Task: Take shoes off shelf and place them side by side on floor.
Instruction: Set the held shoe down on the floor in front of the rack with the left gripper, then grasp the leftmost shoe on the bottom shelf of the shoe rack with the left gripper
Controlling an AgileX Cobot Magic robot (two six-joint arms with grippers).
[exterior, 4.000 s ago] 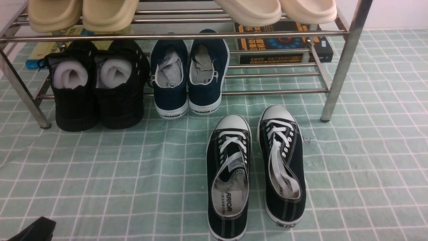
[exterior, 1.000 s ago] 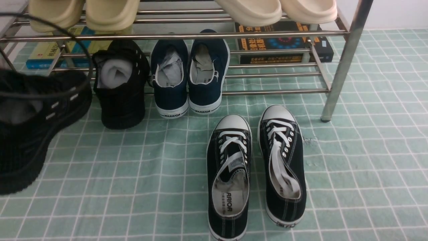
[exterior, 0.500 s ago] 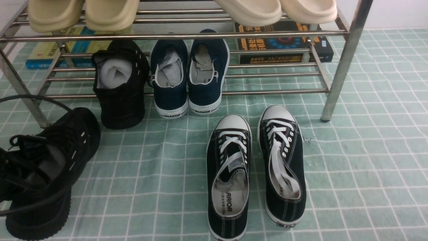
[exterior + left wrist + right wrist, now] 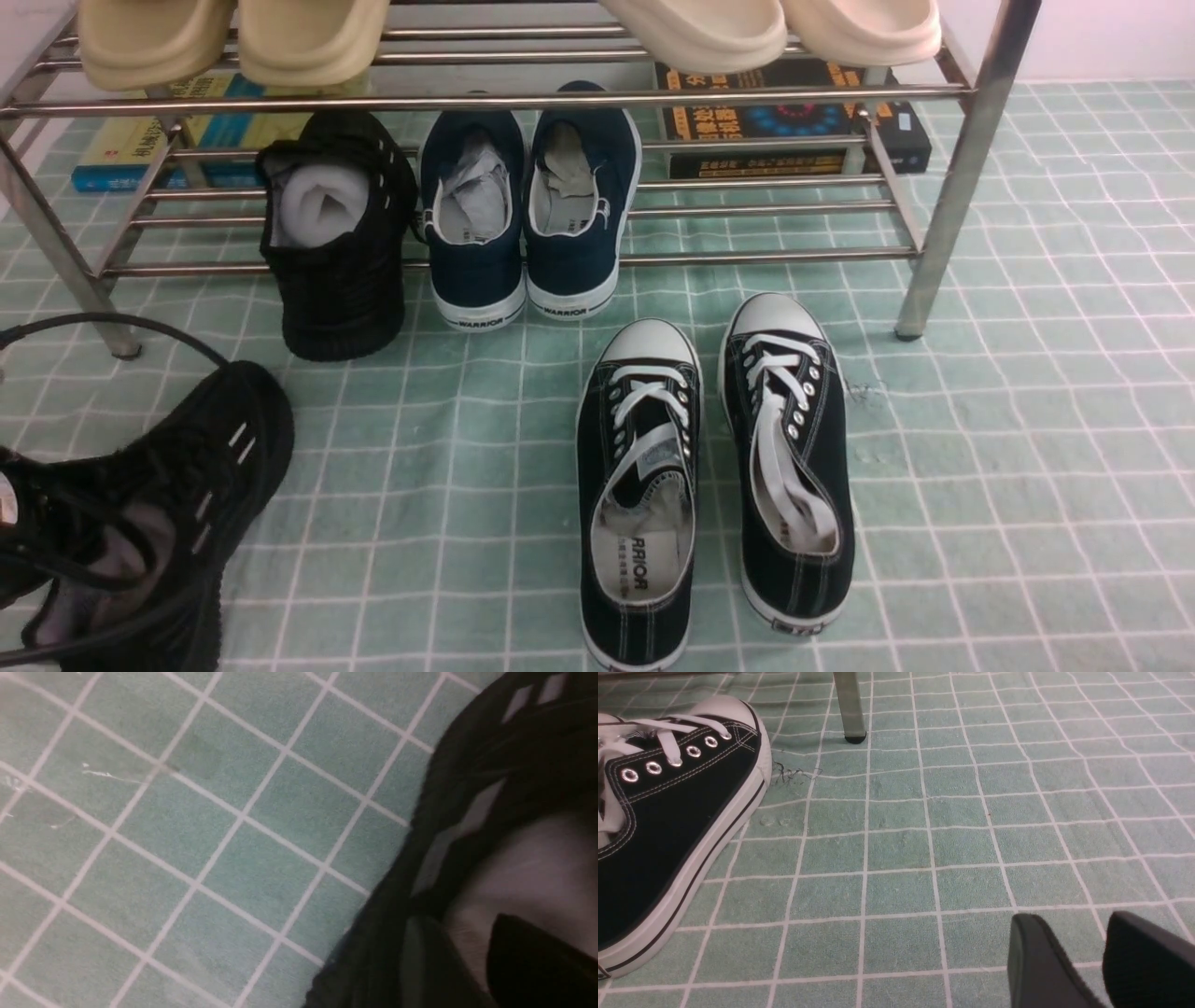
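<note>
While one black mesh sneaker (image 4: 159,504) tilts on the floor (image 4: 980,448) at the far left, the left hand (image 4: 467,947) opens at its rim. I think it has been set down. Its twin (image 4: 336,243) sits on the shelf (image 4: 766,254), just beside the navy Warrior shoes (image 4: 527,215). The right hand (image 4: 1066,924) is spread and empty. Next: fetch the twin.

Bare green floor (image 4: 420,485) lies open to me between the black mesh shoe (image 4: 159,504) on the floor at far left and the canvas sneakers (image 4: 794,504) at centre, and again right of them, while the shelf (image 4: 485,101) top bar overhead and navy shoes (image 4: 476,215) just beside crowd the other mesh shoe (image 4: 336,243).
</note>
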